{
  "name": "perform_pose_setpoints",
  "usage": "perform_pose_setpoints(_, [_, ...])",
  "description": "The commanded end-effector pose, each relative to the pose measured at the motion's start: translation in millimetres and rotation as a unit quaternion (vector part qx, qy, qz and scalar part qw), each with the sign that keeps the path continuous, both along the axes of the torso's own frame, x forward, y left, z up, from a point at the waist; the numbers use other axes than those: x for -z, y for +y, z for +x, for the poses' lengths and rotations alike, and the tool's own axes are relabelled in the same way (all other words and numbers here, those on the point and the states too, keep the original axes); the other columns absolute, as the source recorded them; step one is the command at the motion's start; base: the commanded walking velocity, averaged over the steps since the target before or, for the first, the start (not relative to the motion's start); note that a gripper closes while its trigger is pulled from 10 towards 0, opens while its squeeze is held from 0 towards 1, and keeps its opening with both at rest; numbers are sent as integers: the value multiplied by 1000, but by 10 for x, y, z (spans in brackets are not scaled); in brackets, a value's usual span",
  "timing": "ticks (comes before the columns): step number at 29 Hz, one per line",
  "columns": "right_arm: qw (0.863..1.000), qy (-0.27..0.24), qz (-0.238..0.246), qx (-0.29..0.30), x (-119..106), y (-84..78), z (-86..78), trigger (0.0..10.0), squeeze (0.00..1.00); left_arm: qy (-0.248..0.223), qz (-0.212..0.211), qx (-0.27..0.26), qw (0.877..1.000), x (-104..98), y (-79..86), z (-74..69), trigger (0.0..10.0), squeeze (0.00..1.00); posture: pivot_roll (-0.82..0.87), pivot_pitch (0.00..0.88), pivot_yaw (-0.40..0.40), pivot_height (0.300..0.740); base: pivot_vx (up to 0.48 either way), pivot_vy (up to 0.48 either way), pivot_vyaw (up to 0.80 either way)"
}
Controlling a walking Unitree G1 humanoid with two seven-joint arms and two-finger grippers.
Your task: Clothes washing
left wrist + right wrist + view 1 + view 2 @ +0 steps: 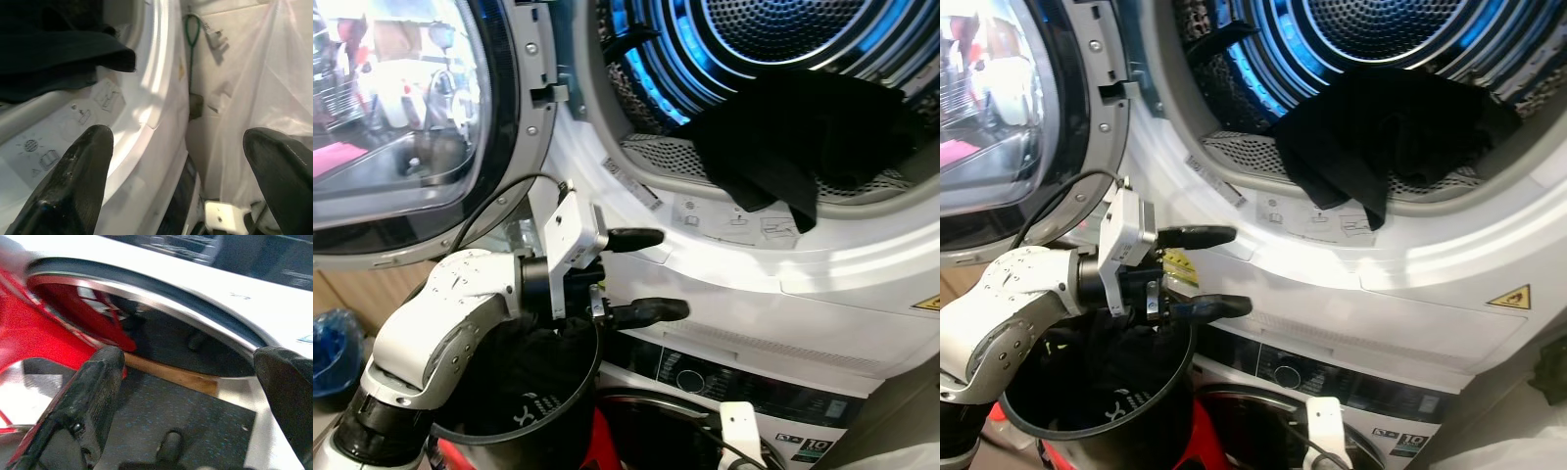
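Laundry in transit: my left gripper (648, 275), fingers spread and holding nothing, hovers over the round black bucket of dark clothes (524, 392) just below it. A crumpled black garment (803, 137) drapes across the lip of the blue-lit perforated steel drum (773, 29), above and to my right. My right gripper (190, 396), also spread, hangs low.

Blue light glows inside the drum (773, 39), glare whitens the machine front, and the right wrist view is blurred.
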State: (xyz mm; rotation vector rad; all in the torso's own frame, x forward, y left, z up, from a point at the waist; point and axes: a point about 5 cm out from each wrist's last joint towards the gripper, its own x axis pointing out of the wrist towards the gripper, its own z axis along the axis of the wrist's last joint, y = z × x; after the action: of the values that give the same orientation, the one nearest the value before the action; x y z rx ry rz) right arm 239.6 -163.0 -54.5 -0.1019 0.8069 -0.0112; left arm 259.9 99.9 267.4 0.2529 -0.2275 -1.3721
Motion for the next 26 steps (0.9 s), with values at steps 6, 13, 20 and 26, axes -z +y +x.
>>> perform_pose_setpoints(6, [1000, 6, 3, 5, 21, 16, -28, 10000, 0, 108, 121, -5, 987, 678, 162, -86, 10000, 0, 265, 0, 33, 740, 0, 0, 0])
perform_pose_setpoints(13, [1000, 13, 6, 6, 58, 34, -84, 10000, 0, 145, 92, -142, 975, 1033, 316, 32, 10000, 0, 255, 0, 50, 740, 0, 0, 0])
perform_pose_setpoints(20, [1000, 19, 5, 8, 83, 19, -125, 10000, 0, 127, 28, -220, 967, 1039, 332, 51, 10000, 0, 254, 0, 57, 740, 0, 0, 0])
perform_pose_setpoints(26, [1000, 30, 3, 8, 126, 6, -196, 10000, 0, 146, -18, -369, 918, 1310, 595, 48, 10000, 0, 257, 0, 58, 740, 0, 0, 0])
